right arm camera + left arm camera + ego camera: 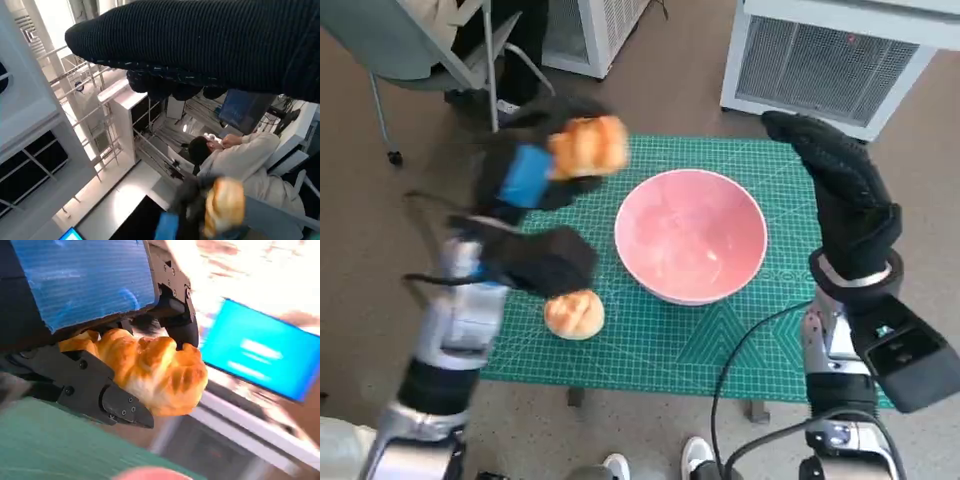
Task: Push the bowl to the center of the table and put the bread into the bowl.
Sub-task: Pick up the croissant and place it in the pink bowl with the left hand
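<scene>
A pink bowl [691, 234] stands near the middle of the green mat [660, 340]. My left hand [528, 175] is raised above the mat's far left part and grips a golden bread roll [588, 146], left of the bowl and higher than its rim. The left wrist view shows that roll [150, 367] clamped between the black fingers [122, 407]. A second bread roll [574, 314] lies on the mat at the bowl's near left. My right hand [842, 185] hovers at the bowl's right with its fingers stretched out and holds nothing. The right wrist view shows the held roll [223, 207], blurred.
A white slatted unit [830, 60] stands beyond the table's far right. A grey chair [430, 50] stands at the far left. Shoes [655, 462] show at the table's near edge. A cable [745, 350] runs over the mat's near right. A person [240, 155] sits in the right wrist view.
</scene>
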Controlling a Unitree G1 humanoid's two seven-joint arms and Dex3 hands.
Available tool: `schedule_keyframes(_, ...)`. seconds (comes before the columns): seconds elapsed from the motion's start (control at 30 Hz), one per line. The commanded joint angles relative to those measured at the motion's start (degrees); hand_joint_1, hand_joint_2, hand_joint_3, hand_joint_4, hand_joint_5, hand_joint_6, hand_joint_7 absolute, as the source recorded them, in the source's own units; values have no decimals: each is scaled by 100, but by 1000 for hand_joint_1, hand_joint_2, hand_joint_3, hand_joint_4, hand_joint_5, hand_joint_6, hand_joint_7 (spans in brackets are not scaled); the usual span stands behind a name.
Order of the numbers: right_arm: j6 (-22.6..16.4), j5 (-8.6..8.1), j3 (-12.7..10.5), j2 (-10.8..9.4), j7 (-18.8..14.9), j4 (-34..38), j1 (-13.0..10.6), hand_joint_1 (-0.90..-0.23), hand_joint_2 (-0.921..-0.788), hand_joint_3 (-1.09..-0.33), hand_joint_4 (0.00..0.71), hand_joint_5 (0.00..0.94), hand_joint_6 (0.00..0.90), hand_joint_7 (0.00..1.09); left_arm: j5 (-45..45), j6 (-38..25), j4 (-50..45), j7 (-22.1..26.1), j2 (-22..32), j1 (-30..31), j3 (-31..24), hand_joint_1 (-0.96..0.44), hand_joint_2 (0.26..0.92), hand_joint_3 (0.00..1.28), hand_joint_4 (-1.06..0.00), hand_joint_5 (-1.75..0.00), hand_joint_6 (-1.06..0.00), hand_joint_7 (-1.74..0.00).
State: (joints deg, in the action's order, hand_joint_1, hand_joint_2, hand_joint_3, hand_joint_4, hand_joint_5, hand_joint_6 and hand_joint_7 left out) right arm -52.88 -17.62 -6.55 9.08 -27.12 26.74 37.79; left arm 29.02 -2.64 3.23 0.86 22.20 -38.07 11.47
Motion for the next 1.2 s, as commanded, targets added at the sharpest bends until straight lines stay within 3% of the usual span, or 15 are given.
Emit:
schedule_keyframes(0.03,61,72,-6,73,-15,-20,-148,-614,-921,-751,262,1,52,573,-25,428,320,252,-122,-282,278,-1,920,55,-746,-1038,-599,-1247)
schedule_keyframes(0.4,127,51,-9,117,-10,-135,-240,-609,-921,-755,260,0,41,583,-268,1626,1882,851,-360,-782,715,-1,921,89,-690,-1084,-577,-1285)
schedule_keyframes(0.57,146,59,-22,143,14,-174,-268,-608,-921,-758,259,0,36,590,-322,2025,2578,1141,-416,-989,840,0,921,145,-618,-1180,-522,-1324)
schedule_keyframes(0.67,162,89,-19,138,50,-236,-298,-607,-921,-759,259,0,33,594,-441,2146,2926,1577,-405,-1093,896,0,921,201,-564,-1275,-451,-1355)
schedule_keyframes(0.7,168,98,-16,136,60,-254,-306,-606,-921,-759,259,0,33,595,-471,2159,3016,1742,-392,-1123,916,-6,914,215,-519,-1127,-414,-1214)
schedule_keyframes(0.73,174,102,-16,135,68,-264,-312,-603,-921,-759,259,0,31,598,-508,2120,3101,1994,-366,-1154,949,-18,916,208,-512,-798,-414,-907)
schedule_keyframes(0.77,180,105,-17,135,73,-272,-316,-600,-921,-760,258,0,29,600,-534,2099,3163,2170,-351,-1178,967,-40,918,185,-426,-510,-377,-632)
schedule_keyframes(0.8,178,110,-22,138,78,-270,-318,-599,-921,-760,258,0,29,601,-576,1989,3182,2475,-316,-1222,999,-48,919,176,-395,-408,-364,-534)
schedule_keyframes(0.87,174,116,-28,142,87,-269,-322,-595,-921,-761,258,0,26,605,-626,1764,3138,2951,-265,-1290,1025,-94,910,99,-225,-167,-293,-245)
schedule_keyframes(0.97,173,118,-28,145,97,-271,-325,-593,-921,-762,257,0,23,610,-645,1555,3031,3284,-238,-1323,1008,-148,896,45,-124,-55,-242,-92)
schedule_keyframes(1.17,172,135,-17,132,117,-288,-335,-592,-921,-762,257,0,18,618,-624,1489,2752,3335,-185,-1193,890,-171,893,18,-82,-7,-222,-25)
schedule_keyframes(1.2,169,148,-10,119,128,-298,-340,-591,-921,-762,257,0,17,619,-625,1501,2595,3286,-131,-1106,840,-229,891,15,-59,-5,-201,-17)
